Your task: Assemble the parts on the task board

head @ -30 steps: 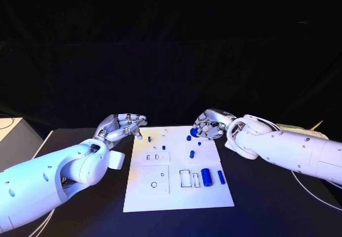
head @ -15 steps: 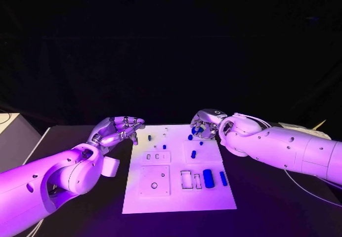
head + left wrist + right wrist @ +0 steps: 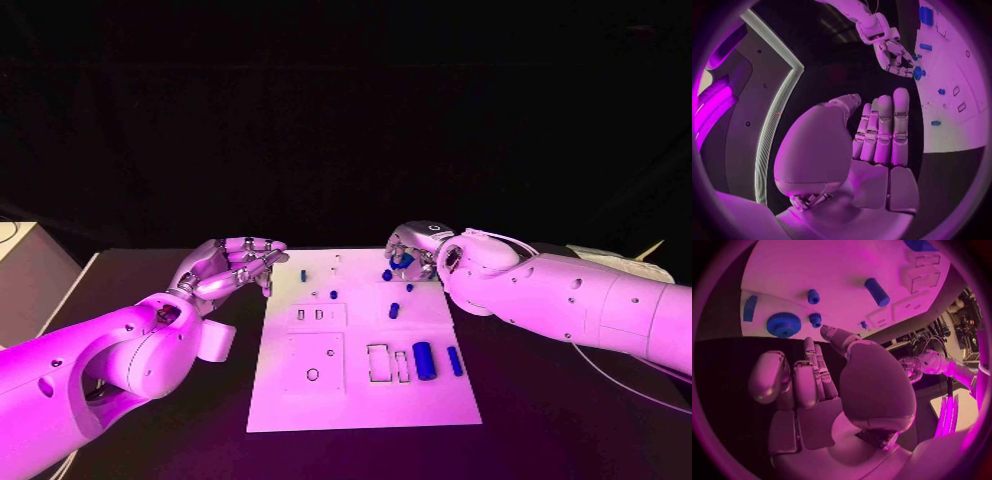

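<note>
Blue parts dot the white task board at the table's middle: a fat cylinder and a thin bar toward 4 o'clock, small pegs nearer centre. At about 1 o'clock the right hand hovers by a toothed gear, fingers curled and empty, probably lining up a grasp. At 10 o'clock the left hand waits off the board, fingers loosely together, holding nothing.
</note>
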Robot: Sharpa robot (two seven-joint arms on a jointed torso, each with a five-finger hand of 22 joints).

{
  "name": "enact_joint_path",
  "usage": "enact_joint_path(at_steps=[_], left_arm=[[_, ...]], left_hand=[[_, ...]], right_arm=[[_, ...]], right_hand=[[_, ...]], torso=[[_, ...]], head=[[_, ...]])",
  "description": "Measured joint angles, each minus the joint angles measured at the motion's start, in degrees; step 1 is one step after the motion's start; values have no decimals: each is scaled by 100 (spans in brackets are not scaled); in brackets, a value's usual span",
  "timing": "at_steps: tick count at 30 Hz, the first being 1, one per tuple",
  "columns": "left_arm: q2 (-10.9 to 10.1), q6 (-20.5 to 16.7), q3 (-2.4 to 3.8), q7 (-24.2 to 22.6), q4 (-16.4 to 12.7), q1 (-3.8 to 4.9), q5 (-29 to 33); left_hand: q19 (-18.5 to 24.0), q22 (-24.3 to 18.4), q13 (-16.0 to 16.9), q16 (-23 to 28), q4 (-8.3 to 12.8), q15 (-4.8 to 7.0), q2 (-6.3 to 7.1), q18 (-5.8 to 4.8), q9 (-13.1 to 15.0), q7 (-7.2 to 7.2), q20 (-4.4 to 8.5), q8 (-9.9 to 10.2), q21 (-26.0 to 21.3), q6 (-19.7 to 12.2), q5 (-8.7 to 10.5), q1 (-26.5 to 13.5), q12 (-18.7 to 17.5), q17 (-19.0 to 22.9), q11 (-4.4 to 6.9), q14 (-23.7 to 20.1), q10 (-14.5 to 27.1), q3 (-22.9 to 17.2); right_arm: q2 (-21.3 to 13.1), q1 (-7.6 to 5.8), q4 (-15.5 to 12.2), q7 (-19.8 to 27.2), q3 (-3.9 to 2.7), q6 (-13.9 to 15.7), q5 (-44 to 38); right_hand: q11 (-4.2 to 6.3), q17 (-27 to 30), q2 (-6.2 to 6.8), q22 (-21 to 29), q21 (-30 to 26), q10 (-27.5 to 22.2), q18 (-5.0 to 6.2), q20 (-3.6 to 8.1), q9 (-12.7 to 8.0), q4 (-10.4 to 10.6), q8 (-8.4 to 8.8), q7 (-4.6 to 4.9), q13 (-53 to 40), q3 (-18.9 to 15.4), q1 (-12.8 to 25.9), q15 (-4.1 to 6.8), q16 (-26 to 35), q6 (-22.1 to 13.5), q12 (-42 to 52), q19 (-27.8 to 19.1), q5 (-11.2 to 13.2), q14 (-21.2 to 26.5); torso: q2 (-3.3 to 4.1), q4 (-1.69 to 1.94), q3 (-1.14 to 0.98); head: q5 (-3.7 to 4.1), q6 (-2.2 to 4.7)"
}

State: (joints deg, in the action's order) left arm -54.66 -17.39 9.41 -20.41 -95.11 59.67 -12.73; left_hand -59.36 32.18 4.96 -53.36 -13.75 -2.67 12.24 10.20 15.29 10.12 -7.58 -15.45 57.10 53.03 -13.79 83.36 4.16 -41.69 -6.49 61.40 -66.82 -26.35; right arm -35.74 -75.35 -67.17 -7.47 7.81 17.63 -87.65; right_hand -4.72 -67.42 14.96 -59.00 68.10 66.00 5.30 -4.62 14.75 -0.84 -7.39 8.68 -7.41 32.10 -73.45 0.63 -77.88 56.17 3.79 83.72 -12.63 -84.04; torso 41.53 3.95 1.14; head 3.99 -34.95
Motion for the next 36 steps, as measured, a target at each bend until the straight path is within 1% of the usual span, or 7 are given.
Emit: enact_joint_path(at_steps=[7,12,18,21,25,33,36], left_arm=[[-32,-4,12,23,-23,0,-8],[-49,-6,27,34,-37,1,-11],[-51,-5,115,45,-60,1,-15],[-58,-5,137,50,-63,1,-15],[-72,-4,152,58,-63,1,-16],[-85,-2,160,89,-69,0,-18],[-89,-2,162,99,-71,0,-19]], left_hand=[[0,13,-5,0,0,19,0,-1,13,0,0,0,15,0,0,0,0,-5,-38,-20,38,0],[0,30,-5,-23,0,19,0,-1,19,21,0,0,42,-21,0,0,0,-5,-17,-20,58,0],[-1,40,-5,-22,0,-2,0,0,18,21,0,0,42,-21,0,0,0,-10,-17,-41,58,0],[19,48,-5,-22,0,-2,0,-1,26,0,-20,0,69,-42,0,0,0,-10,-38,-41,79,0],[19,65,-9,-22,0,-2,-15,-1,26,13,-20,0,69,-55,0,-15,0,-10,-38,-41,79,1],[19,66,-10,-22,0,-2,0,-1,33,21,-20,0,91,-62,0,-45,0,-10,-56,-41,97,1],[19,65,-10,-22,0,-2,0,-1,33,21,-20,0,91,-62,0,-45,0,-9,-58,-41,99,1]], right_arm=[[60,0,15,-56,3,-88,-81],[100,3,43,-72,4,-136,-111],[130,6,126,-94,10,-189,-164],[131,7,136,-112,11,-208,-199],[144,7,146,-136,12,-231,-242],[191,3,164,-158,9,-245,-298],[196,3,169,-159,8,-247,-305]], right_hand=[[0,-5,0,-2,0,-41,0,0,54,33,-63,-58,0,-33,0,0,-23,63,0,0,23,0],[-49,11,-1,-10,0,-155,0,0,113,55,-123,7,39,-25,-1,0,-23,159,0,-1,-81,0],[-71,20,-31,-22,0,-218,0,-13,138,56,-123,13,70,-24,-31,-42,-45,201,0,-14,-90,2],[-73,22,-31,-15,0,-237,0,-23,140,79,-123,21,79,-46,-31,-42,-45,208,0,-24,-90,2],[-85,22,-31,377,-291,-325,0,-74,150,103,-123,21,94,-70,-31,-42,-69,208,0,-75,-90,2],[-82,33,-31,395,-300,-328,0,-74,168,103,-123,21,94,-70,-31,-42,-69,208,0,-75,-92,2],[-60,33,-88,391,-300,-305,0,-74,191,120,-146,-7,91,-87,-20,-42,-69,237,0,-75,-92,2]], torso=[[42,16,-1],[74,29,-1],[117,52,5],[135,64,10],[154,69,14],[190,75,12],[199,72,11]], head=[[8,-1],[16,-3],[42,24],[45,20],[31,8],[20,14],[16,19]])
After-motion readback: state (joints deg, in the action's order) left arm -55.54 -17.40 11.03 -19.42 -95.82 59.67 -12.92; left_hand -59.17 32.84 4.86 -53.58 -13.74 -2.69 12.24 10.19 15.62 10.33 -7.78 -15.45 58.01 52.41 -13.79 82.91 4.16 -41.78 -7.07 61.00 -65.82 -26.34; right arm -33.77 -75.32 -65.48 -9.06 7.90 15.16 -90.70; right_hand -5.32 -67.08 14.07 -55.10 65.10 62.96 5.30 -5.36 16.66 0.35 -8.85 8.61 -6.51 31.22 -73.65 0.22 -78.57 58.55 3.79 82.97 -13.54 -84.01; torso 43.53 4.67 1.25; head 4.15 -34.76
